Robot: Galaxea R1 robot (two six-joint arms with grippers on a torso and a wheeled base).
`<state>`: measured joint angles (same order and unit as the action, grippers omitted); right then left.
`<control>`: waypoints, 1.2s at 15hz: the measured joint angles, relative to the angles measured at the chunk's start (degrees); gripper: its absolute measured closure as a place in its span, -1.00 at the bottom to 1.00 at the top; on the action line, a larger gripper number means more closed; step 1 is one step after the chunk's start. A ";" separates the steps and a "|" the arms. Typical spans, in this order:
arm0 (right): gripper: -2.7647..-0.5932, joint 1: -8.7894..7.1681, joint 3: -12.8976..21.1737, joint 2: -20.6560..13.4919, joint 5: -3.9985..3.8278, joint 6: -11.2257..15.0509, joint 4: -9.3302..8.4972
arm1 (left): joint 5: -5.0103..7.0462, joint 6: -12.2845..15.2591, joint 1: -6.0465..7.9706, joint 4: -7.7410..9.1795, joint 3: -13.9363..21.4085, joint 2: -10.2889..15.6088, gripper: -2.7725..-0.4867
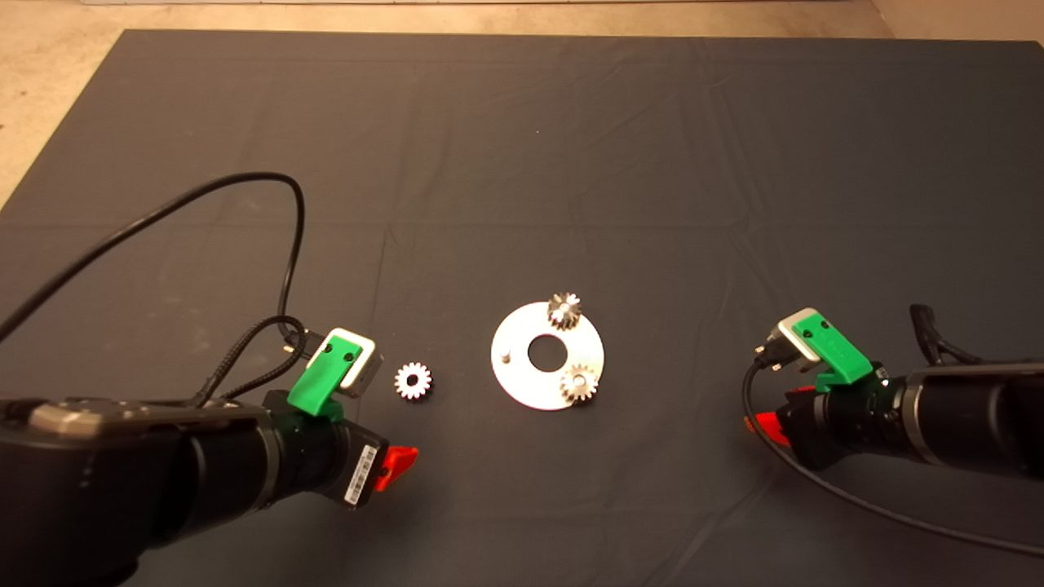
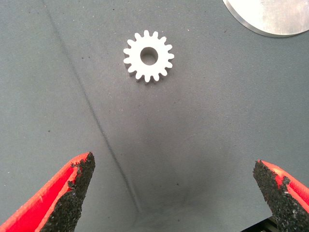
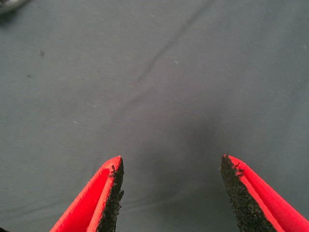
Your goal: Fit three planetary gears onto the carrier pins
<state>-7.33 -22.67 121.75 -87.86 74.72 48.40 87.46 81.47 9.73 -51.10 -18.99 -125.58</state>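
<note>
right end effector (image 3: 171, 193) | fingers (image 3: 112, 191) spread | over bare mat (image 3: 159, 87)

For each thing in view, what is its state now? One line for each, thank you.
Silver gear: flat on the mat, left of the disc, not installed.
Far gear: on the disc's far pin.
Near gear: on the near right pin.
Left pin: upright, bare.
Disc: flat on the mat.
Left gripper: open, near the silver gear.
Right gripper: open over bare mat.
</note>
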 joint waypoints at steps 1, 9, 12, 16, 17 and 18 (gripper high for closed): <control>0.19 0.04 0.00 0.38 0.01 -0.24 0.28 | 0.02 -0.67 0.00 0.00 0.00 0.00 -0.65; 0.19 0.17 0.00 0.80 0.76 -0.82 0.37 | 0.00 -5.45 -3.28 -12.69 0.00 0.02 -0.65; 0.19 0.17 0.00 0.77 0.77 -0.85 0.39 | 0.00 -6.10 -6.91 -20.92 0.00 0.00 -0.65; 0.19 0.17 0.00 0.79 0.82 -0.94 0.48 | 0.00 -8.12 -11.24 -25.41 -1.73 -0.15 -0.65; 0.19 0.17 0.00 0.79 0.82 -0.94 0.48 | 0.00 -8.48 -11.64 -25.74 -2.51 -0.15 -0.65; 0.19 0.17 0.00 0.79 0.84 -0.96 0.48 | 0.00 -8.57 -12.09 -26.32 -3.23 -0.15 -0.65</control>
<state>-7.16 -22.67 122.54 -87.02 73.75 48.87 87.46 72.90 -2.36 -77.42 -22.22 -125.72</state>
